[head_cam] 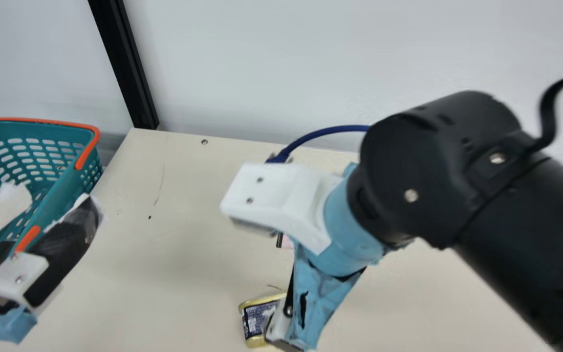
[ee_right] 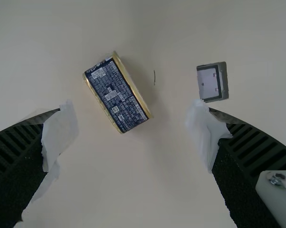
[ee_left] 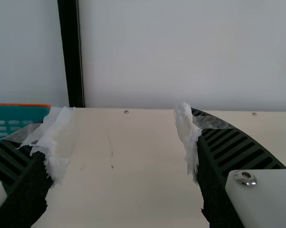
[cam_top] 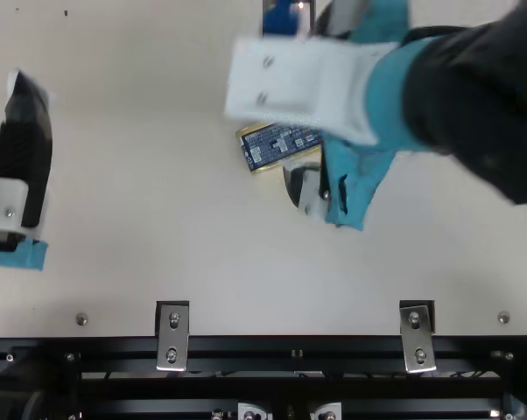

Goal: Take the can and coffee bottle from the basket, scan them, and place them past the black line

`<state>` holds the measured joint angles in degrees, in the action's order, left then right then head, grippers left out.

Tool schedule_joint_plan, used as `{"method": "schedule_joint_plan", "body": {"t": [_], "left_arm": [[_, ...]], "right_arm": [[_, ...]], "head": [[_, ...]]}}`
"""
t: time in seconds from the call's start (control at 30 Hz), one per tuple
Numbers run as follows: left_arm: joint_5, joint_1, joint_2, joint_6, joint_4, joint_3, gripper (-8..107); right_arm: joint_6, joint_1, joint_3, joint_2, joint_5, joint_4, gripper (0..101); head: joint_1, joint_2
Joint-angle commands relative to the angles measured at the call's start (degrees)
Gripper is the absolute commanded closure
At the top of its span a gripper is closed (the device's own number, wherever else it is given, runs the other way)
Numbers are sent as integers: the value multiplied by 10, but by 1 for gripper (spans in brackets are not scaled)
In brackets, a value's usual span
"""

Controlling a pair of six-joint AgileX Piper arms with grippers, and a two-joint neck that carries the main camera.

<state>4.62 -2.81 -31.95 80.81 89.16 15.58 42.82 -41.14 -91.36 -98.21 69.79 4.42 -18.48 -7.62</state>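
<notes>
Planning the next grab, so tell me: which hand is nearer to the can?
Right. The right hand is open close by the can; the left hand is well off, over toward the basket.

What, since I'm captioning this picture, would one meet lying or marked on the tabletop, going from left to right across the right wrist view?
Dark blue can with gold rims → thin dark mark → small dark-framed block with a pale face.
</notes>
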Motion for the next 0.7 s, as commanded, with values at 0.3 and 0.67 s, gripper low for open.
{"method": "schedule_joint_plan", "body": {"t": [0.3,0.67], "left_arm": [[-14,0,18,-38,-28,-31,9],[-14,0,18,-38,-28,-31,9]], "right_arm": [[117,-53,28,-30,-28,-71,0],[136,-53,89,-31,-79,-107,0]], "head": [[-1,6],[-1,6]]}}
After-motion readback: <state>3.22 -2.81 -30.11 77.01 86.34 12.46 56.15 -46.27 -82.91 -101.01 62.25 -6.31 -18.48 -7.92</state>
